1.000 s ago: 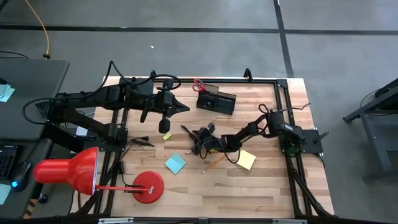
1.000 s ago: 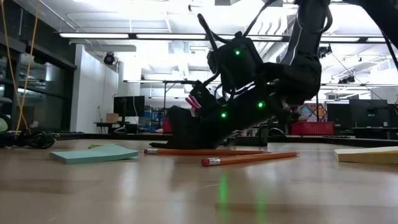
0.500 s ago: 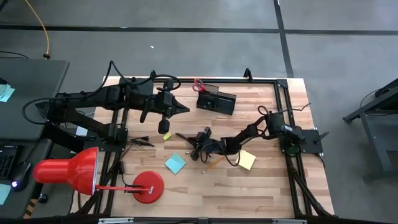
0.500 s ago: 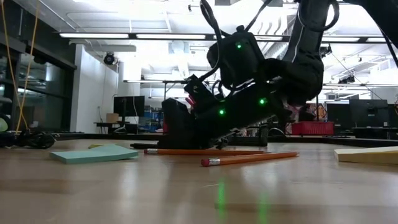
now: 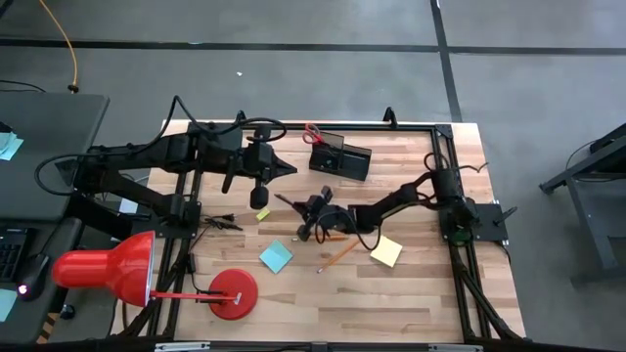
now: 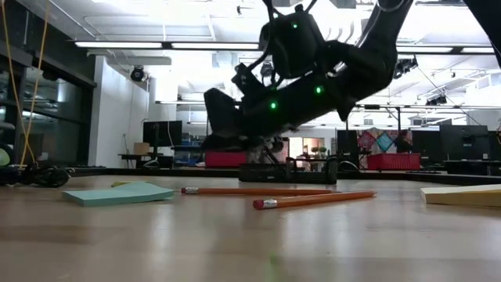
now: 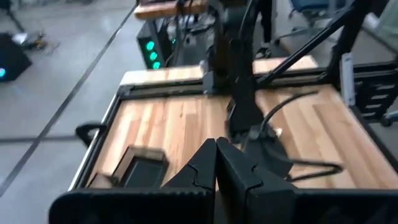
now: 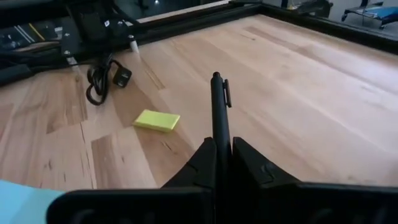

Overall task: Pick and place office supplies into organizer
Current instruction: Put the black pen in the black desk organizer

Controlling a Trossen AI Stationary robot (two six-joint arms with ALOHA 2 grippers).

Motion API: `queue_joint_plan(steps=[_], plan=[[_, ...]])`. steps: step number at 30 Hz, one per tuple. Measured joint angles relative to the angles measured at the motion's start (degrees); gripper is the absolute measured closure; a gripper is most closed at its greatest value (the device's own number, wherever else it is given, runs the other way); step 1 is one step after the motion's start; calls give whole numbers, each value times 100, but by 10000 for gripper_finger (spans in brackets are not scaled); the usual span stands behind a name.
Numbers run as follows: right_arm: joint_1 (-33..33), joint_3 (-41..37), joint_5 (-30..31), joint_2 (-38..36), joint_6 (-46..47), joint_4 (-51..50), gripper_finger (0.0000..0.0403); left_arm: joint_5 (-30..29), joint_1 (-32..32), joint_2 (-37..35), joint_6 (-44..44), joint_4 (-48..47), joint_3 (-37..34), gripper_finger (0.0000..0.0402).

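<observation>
A: What has the right gripper (image 5: 301,219) got?

B: Its fingers are clamped on a black pen (image 8: 217,118), which sticks out ahead of them. In the low view the gripper (image 6: 223,117) hangs clear above the table (image 5: 421,284), over the middle of the wood.

A: And the organizer (image 5: 340,156)?

B: Near the table's far edge, about midway along it, with the red-handled scissors (image 5: 313,132) standing in it. The left gripper (image 5: 290,171) is held high above the table, to the left of it, fingers pressed together on nothing.

A: What else lies around?

B: Under and beside the right arm, two orange pencils (image 6: 313,199) lie on the wood, one pencil (image 6: 254,190) farther back. A blue sticky-note pad (image 5: 276,257) lies toward the near edge, a yellow sticky-note pad (image 5: 386,251) beside the right arm, and a tiny yellow block (image 5: 261,212) just ahead of the pen tip. A coiled black cable (image 8: 102,78) lies beyond that block toward the left edge.

A: The lamp?

B: The red desk lamp (image 5: 235,293) stands at the near left corner, well apart from the gripper.
</observation>
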Motion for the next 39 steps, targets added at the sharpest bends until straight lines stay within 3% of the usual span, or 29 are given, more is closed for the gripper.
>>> queue_joint_plan(steps=[7,9,16,20,22,24,28,32,39], plan=[[2,2,31,-504,-178,-637,390,-209,78,2,-327,-291,0,400],[2,2,39,-687,-213,-914,392,1,249,2,-395,-306,-1,393],[2,9,163,-1387,-441,-2000,393,480,810,-36,-858,-716,-1,306],[0,11,294,-1764,-611,-2467,388,740,1134,-41,-775,-400,0,257],[0,11,304,-1930,-642,-2663,392,1152,1446,-62,-899,-42,-2,242],[0,11,308,-2098,-781,-2746,396,1624,1785,-86,-1027,401,0,232],[-11,11,288,-2362,-895,-3008,395,1712,2033,-276,-990,853,-62,228],[-38,11,311,-2577,-905,-3294,385,1439,2013,-705,-1010,1248,-692,236],[-52,11,281,-2849,-1097,-3357,396,892,1980,-2288,-1692,2942,-2920,250]])
